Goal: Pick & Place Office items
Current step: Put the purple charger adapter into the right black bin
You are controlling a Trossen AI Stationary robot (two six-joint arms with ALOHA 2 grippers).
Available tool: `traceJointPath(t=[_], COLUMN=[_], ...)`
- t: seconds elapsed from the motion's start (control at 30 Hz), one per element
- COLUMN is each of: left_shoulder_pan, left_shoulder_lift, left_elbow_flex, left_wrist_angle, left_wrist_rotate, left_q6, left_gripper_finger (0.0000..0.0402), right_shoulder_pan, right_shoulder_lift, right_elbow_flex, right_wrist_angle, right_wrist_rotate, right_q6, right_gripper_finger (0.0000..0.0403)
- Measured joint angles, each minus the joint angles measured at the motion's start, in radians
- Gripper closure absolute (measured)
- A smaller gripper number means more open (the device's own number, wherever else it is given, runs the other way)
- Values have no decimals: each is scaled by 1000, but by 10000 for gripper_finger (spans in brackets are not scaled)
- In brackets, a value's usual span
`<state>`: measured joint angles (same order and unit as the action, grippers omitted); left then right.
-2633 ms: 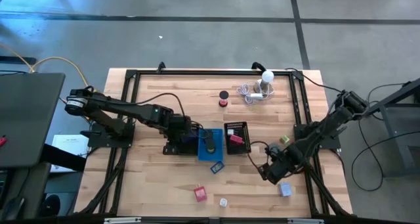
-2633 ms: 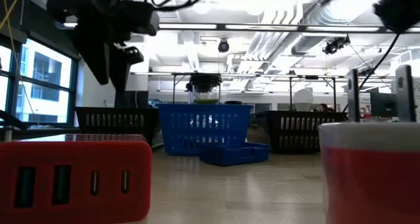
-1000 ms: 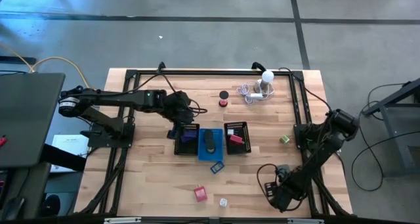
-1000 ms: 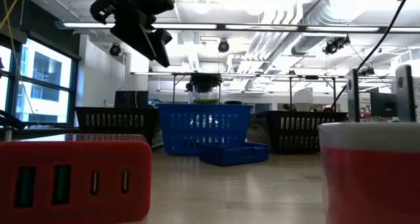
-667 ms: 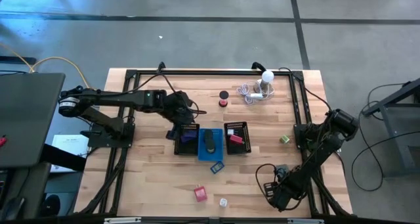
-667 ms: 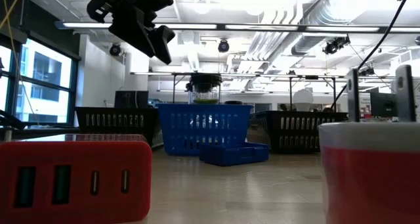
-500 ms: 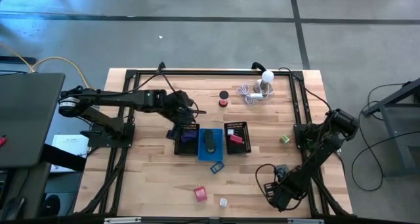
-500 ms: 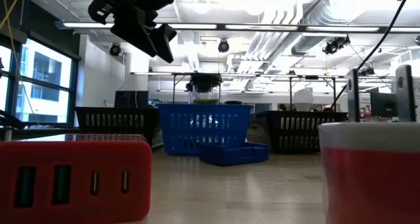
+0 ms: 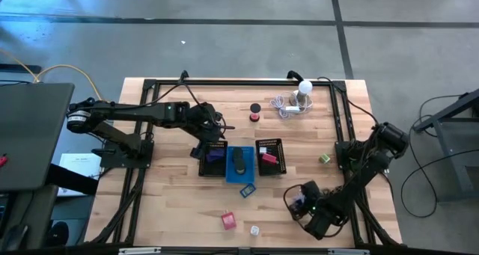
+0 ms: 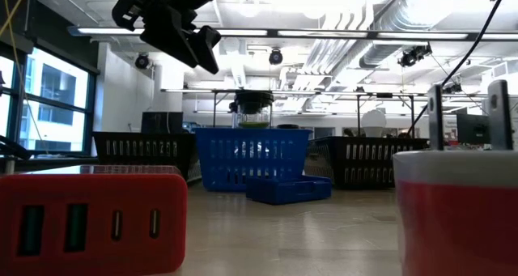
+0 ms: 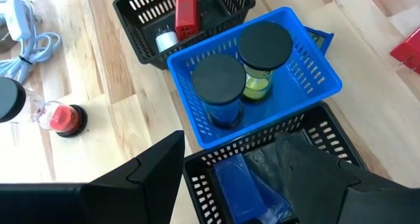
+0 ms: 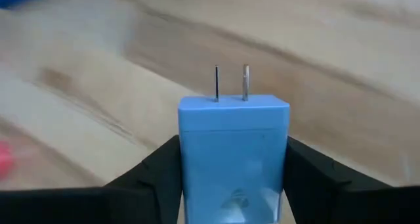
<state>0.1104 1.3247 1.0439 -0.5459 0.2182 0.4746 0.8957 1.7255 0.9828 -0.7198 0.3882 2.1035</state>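
Wooden planks form the surface point(image 9: 172, 203), framed by black rails, where two dark arms work from opposite sides. Near its middle stand three trays in a row: a black mesh tray point(image 9: 212, 158) holding purple and blue blocks, a blue tray point(image 9: 241, 164) carrying two dark-lidded jars point(image 11: 252, 63), and a second black mesh tray point(image 9: 270, 156) with a red block point(image 11: 186, 12) inside. The left end effector point(image 9: 200, 141) hangs above the first mesh tray, fingers apart and holding nothing. The right end effector point(image 9: 298, 204) sits low over the surface's near right part, its fingers point(image 12: 147, 178) clamped on a light blue plug adapter point(image 12: 233, 152) whose two metal prongs point away from the wrist. A white bulb with coiled cable point(image 9: 297, 98) rests at the far edge, with a black disc point(image 9: 255, 108) and a small red spool point(image 9: 254, 117) close by. A flat blue item point(image 9: 247, 188) lies just in front of the blue tray, a red charger block point(image 9: 228, 220) near the front edge, and a small olive item point(image 9: 324, 158) at the right rail.
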Motion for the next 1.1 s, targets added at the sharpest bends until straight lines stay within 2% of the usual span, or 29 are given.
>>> traceJointPath(t=[0.1,0.33,0.67,0.77,0.93,1.1], left_shoulder_pan=[0,0,-20,-40,-89,-148], left_shoulder_lift=[0,0,0,0,0,0], left_elbow_flex=[0,0,-35,-67,-92,-94], left_wrist_angle=[3,2,-14,7,16,16], left_wrist_rotate=[13,124,263,301,303,303], left_q6=[0,-10,-154,-187,-258,-289], left_gripper_finger=[169,169,169,169,169,169], right_shoulder_pan=[-30,-135,-284,-341,-445,-544], right_shoulder_lift=[-10,-16,-88,-105,-104,-104], right_elbow_flex=[27,82,143,167,210,211], right_wrist_angle=[-6,-115,-220,-176,-62,71], right_wrist_rotate=[59,53,83,119,135,98], right_q6=[-106,-415,-816,-972,-1265,-1431], right_gripper_finger=[206,206,206,206,206,206])
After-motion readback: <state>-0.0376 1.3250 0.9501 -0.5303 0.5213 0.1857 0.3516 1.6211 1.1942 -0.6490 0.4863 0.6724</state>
